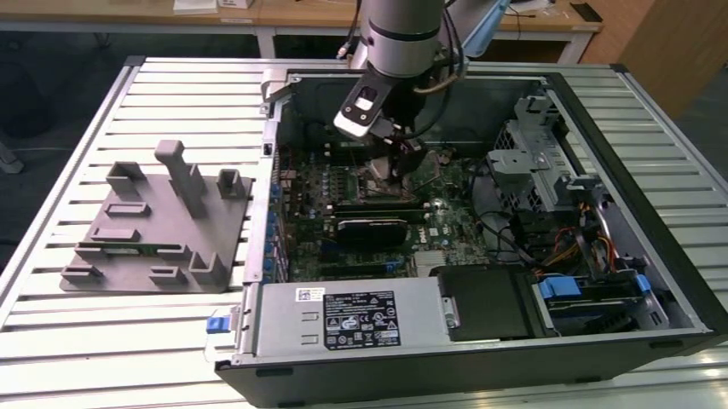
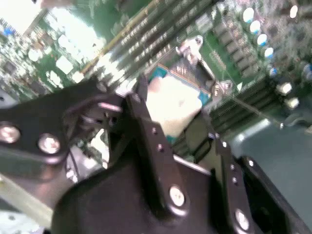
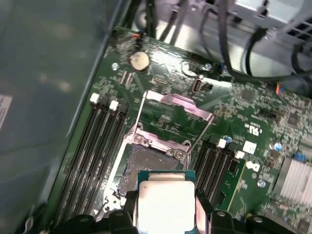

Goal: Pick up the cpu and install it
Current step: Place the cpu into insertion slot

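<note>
Grey slatted table (image 1: 68,341) bears an open black case (image 1: 455,375), and inside it lies a green motherboard (image 3: 253,107). Over its open socket (image 3: 146,163) hangs the claw (image 1: 393,158), clamped on the cpu (image 3: 165,204), held just above the socket, not yet seated.

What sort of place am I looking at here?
Probably a robotics lab or workshop bench: an open black desktop computer case lies on a slatted metal table, a grey plastic fixture block beside it, and the arm's gripper holds a shiny silver square cpu over the green motherboard.
</note>
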